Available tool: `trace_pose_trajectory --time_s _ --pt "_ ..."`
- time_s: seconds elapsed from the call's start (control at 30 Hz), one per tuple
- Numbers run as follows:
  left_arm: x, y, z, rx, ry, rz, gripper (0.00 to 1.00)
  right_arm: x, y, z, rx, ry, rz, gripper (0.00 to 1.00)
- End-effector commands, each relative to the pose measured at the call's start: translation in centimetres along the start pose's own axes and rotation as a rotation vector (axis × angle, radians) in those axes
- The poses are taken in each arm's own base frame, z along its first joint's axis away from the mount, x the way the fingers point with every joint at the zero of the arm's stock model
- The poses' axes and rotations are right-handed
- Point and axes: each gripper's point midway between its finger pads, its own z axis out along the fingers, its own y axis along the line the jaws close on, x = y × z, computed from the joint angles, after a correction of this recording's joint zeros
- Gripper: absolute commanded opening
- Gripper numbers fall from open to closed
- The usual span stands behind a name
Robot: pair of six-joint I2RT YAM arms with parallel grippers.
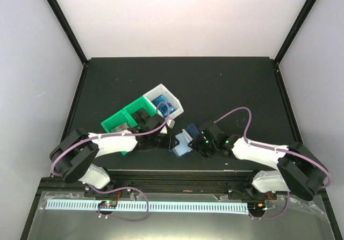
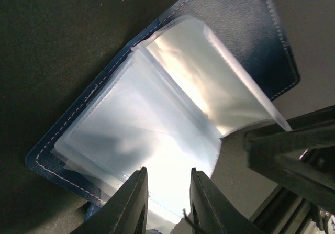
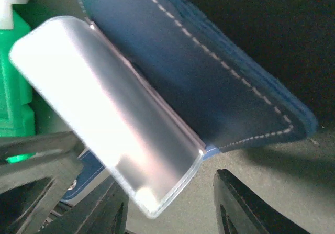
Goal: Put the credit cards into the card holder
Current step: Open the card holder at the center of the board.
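The card holder (image 1: 181, 144), a dark blue folding wallet, lies open on the black table between my two grippers. In the left wrist view its blue cover (image 2: 246, 30) frames a fan of clear sleeves (image 2: 157, 119). My left gripper (image 2: 168, 174) hovers over the sleeves' near edge, jaws a narrow gap apart and no card between them. My right gripper (image 3: 168, 177) stands open, with the corner of a raised sleeve (image 3: 104, 98) hanging between its fingers beside the cover (image 3: 209, 77). From above, the left gripper (image 1: 171, 138) and right gripper (image 1: 194, 138) flank the holder. Blue credit cards (image 1: 160, 101) sit in the white bin.
A green bin (image 1: 121, 121) and a white bin (image 1: 173, 101) stand side by side just behind the left gripper, and the green bin (image 3: 15, 87) fills the left edge of the right wrist view. The table's metal rail (image 1: 177, 178) runs along the near edge.
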Motion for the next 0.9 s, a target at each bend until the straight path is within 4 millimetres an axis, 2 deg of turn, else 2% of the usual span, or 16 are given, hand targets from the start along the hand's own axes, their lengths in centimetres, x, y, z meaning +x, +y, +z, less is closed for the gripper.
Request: trace_pose_trajectory --time_s 0.0,0.27,0.47,0.53,0.63,0.73,0.87 --pt "-1.2 -0.7 0.6 0.025 -0.018 0.013 0.24 -0.4 1.1 -1.7 -0.003 -0.035 -0.105 0.47" --pt "-1.5 -0.6 1.8 0.026 -0.013 0.018 0.21 0.9 4.4 -3.6 -0.158 0.014 -0.268 0.44" --pt "-1.6 -0.5 2.0 0.02 -0.012 0.024 0.2 2.5 7.8 -4.0 -0.262 0.064 -0.523 0.4" --pt "-1.5 -0.2 2.2 0.011 -0.01 0.022 0.2 2.5 7.4 -3.1 -0.202 0.06 -0.592 0.37" --pt "-1.4 0.0 2.3 0.003 -0.006 0.02 0.2 1.4 5.2 -0.9 -0.066 0.048 -0.602 0.28" --pt "-1.3 0.3 2.3 -0.01 -0.006 0.016 0.2 1.4 5.3 0.3 -0.073 0.061 -0.628 0.24" --pt "-1.2 0.9 2.2 -0.037 -0.007 0.013 0.19 0.7 5.0 0.9 -0.034 0.035 -0.655 0.22"
